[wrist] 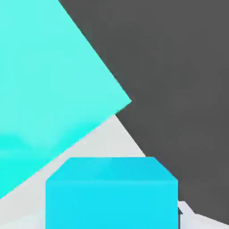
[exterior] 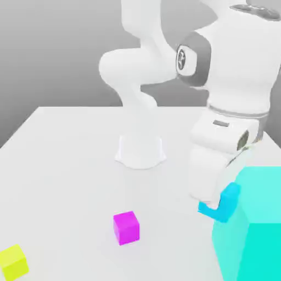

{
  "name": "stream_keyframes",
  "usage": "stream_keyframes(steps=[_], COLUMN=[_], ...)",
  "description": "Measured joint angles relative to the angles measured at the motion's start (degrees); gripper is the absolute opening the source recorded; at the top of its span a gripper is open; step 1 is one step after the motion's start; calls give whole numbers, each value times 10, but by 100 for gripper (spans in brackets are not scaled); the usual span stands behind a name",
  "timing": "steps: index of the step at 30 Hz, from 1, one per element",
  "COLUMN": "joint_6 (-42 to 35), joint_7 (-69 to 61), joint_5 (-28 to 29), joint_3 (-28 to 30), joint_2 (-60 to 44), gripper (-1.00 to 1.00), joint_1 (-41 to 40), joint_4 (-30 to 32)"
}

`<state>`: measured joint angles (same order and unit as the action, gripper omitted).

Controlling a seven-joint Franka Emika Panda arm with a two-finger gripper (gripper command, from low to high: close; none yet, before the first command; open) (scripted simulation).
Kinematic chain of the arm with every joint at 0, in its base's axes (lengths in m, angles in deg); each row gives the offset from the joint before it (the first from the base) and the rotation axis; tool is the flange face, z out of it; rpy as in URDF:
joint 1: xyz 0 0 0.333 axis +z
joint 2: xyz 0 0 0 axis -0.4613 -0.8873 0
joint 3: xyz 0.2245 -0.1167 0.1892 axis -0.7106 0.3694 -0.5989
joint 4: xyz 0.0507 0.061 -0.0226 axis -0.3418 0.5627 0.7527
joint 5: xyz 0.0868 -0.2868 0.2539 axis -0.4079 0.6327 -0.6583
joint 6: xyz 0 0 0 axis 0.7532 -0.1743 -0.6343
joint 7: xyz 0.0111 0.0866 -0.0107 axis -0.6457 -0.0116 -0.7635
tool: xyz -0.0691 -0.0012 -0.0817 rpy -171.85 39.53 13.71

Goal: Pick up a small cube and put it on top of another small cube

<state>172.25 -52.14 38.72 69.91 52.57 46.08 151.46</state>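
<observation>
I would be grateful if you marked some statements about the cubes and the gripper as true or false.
1. The gripper is closed on the small cyan cube. True.
2. The magenta cube is stacked on the yellow cube. False: they stand apart on the table.
3. The huge cyan cube is bigger than the magenta one. True.
4. The small cyan cube sits on top of the magenta cube. False: it is at the gripper, away from the magenta cube.
5. The yellow cube is nearer the exterior view's left than the magenta cube. True.
</observation>
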Motion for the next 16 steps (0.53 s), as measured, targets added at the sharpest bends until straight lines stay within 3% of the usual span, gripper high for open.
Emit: stream_keyframes(steps=[8, 12, 13, 16], joint_6=[-157, -105, -90, -90], joint_7=[122, 137, 138, 138], joint_5=[-41, -47, -46, -46], joint_3=[-111, -148, -147, -147], joint_2=[9, -17, -23, -23], gripper=[-100, -100, 100, 100], joint_1=[1, 31, 32, 30], joint_4=[-126, -92, -83, -83])
